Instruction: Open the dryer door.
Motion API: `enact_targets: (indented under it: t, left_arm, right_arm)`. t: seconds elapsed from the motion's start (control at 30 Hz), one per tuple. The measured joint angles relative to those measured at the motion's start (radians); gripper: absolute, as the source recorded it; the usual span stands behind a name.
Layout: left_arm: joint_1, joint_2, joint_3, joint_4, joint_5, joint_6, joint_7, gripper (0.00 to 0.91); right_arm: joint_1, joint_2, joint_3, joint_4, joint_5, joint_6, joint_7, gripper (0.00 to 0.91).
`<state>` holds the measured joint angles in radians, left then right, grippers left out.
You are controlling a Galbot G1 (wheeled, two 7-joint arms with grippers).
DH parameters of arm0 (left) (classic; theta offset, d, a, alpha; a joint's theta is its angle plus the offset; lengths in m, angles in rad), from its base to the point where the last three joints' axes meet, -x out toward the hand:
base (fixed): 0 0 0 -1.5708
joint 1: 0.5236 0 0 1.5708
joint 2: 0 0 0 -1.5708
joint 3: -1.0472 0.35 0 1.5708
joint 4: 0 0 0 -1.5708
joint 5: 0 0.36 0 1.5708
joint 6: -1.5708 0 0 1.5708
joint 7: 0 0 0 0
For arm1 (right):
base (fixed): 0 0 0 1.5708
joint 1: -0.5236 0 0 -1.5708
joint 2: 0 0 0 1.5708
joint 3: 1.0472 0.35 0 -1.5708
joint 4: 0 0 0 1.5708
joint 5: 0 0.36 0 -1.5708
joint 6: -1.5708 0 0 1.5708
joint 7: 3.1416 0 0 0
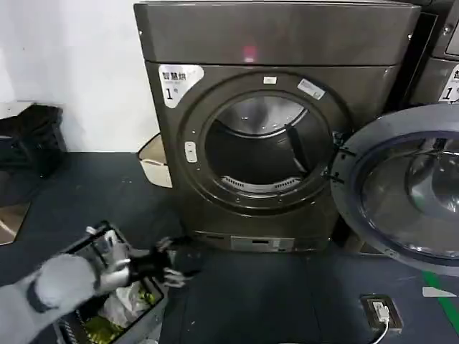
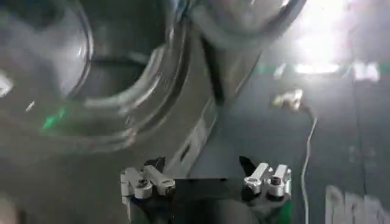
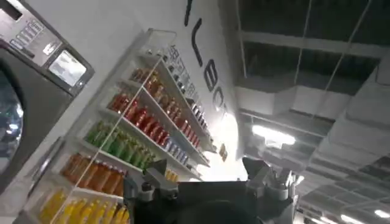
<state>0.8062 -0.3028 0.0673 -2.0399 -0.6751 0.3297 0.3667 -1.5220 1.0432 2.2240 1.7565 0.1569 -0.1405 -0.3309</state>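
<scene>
Left gripper (image 1: 171, 264) sat low at the near left, above the dark floor (image 1: 272, 301), just in front of the dryer's (image 1: 280, 43) bottom-left corner, with its fingers spread and nothing between them; the left wrist view confirmed it, both fingertips (image 2: 152, 179) well apart and the gap bare. The arm itself ran off the bottom-left edge. Under and beside that arm was an open bin (image 1: 154, 308) with white bags and something green inside, contents hard to make out and part of it hidden by the arm. Right of that, near the bottom edge, a small box with a white cable (image 1: 380, 312) lay on the floor, cable cut off by the frame. Right gripper (image 3: 210, 176) showed in its own wrist view, aimed up at shelves of coloured bottles (image 3: 122, 140) and the ceiling; fingers looked released, holding nothing. Further back, the dryer stood against the white wall (image 1: 72, 64), a "1" sticker (image 1: 178, 80) at its upper left front. The door (image 1: 409, 190) was swung fully open to the right, inner face and bulging glass towards the camera, its right side cut off at the edge. The drum opening (image 1: 262, 147) was exposed, interior dim. Left wrist view of the dryer front was blurred. A neighbouring machine (image 1: 441, 64) was only partly seen behind the door.
</scene>
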Motion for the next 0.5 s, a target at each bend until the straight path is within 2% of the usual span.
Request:
enact_targets:
  t: [0.2, 0.33, 0.5]
  left_arm:
    - [0.024, 0.097, -0.049, -0.006, -0.002, 0.148, 0.068, 0.907]
    - [0.029, 0.143, -0.061, 0.018, 0.047, 0.204, 0.132, 0.907]
    - [0.045, 0.177, -0.061, 0.063, 0.128, 0.221, 0.184, 0.907]
  right_arm:
    - [0.015, 0.002, -0.015, 0.000, -0.017, 0.000, -0.020, 0.907]
    - [0.017, -0.005, -0.015, -0.006, -0.017, 0.000, -0.023, 0.907]
    - [0.017, -0.007, -0.010, -0.004, -0.021, 0.000, -0.029, 0.907]
